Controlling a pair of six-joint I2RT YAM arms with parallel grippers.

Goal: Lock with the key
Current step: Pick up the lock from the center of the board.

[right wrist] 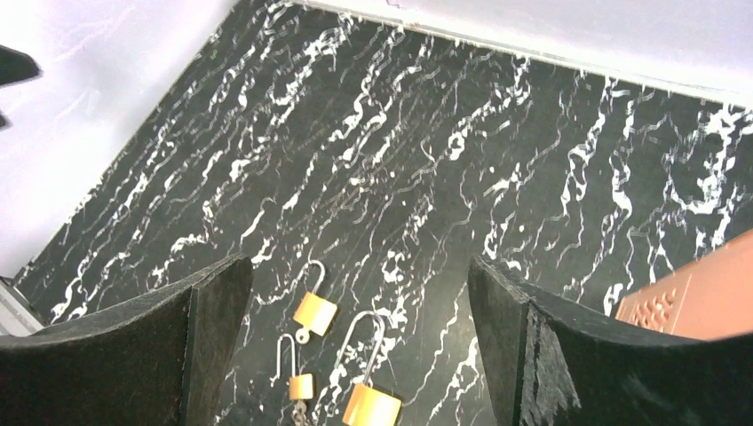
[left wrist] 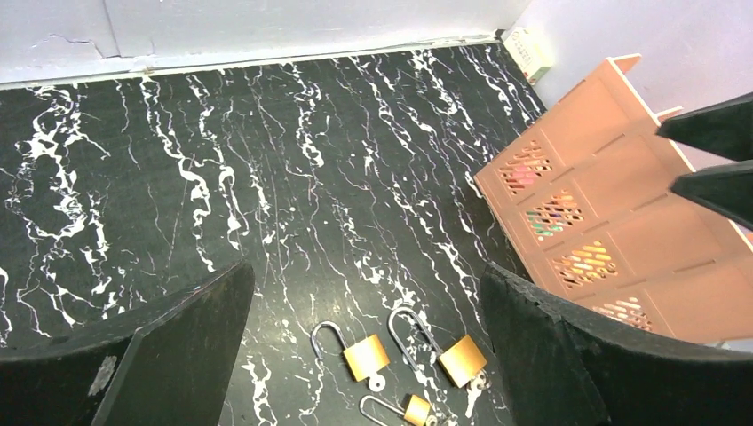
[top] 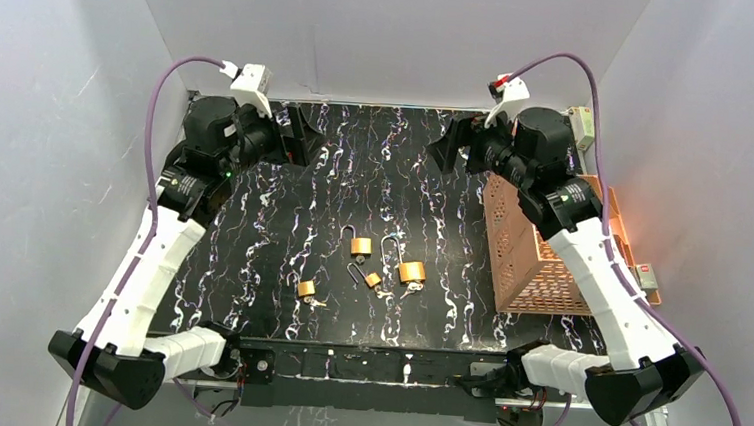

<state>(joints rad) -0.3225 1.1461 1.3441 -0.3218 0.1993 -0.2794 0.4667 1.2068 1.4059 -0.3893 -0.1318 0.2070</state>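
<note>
Seen from above, four brass padlocks lie flat on the black marbled table [top: 252,224], all to the left of the orange lattice crate [top: 539,270]; the large padlock [top: 411,272] is nearest the crate, its long axis running near to far and its tall shackle pointing toward the back wall; the medium padlock [top: 361,243] lies further from the crate and points the same way; the small padlock [top: 373,280] sits between them on a slant, shackle turned away from the crate; a fourth padlock [top: 305,289] lies farthest from the crate. The left gripper [top: 303,138] and right gripper [top: 448,143] hang by the back wall, well apart from the locks, the right one near the crate's far corner.

In the left wrist view, the fingers [left wrist: 178,346] are spread wide with nothing between them; a small silver key [left wrist: 376,382] shows at the medium padlock's base; the crate stands to the right.

In the right wrist view, the fingers [right wrist: 133,355] gape equally wide and hold nothing; three padlocks lie below, shackles pointing away from the camera.
</note>
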